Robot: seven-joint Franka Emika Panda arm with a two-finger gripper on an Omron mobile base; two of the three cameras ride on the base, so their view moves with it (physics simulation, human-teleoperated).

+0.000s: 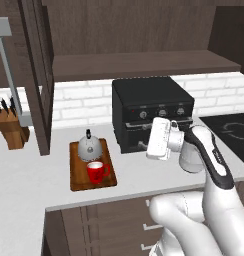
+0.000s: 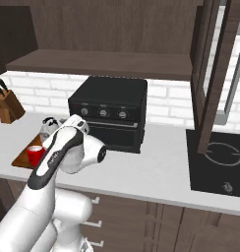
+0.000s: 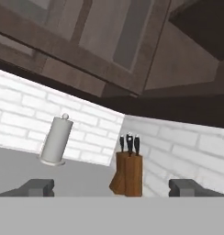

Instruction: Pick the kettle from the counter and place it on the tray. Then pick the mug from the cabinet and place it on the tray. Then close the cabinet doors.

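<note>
since the kettle and the red mug both sit on the tray, the kettle at the back and the mug just in front of it, what you have left, as i judge it, is the cabinet doors. the left door stands swung out toward you beside the knife block, and the right door hangs open over the stove, each a dark wood frame around glass. expect them to be stiff, light on their hinges and free to swing, so a steady push should do more than a pull; press on the wooden frame or the long silver handle, not on the glass, which is the fragile and slippery part. your gripper is spread as wide as it goes, holding nothing and touching nothing. from the hand camera it looks toward the knife block, a paper towel roll and the brick wall, with a door above. the wrist hangs in front of the black oven, over the counter, well apart from either door.
</note>
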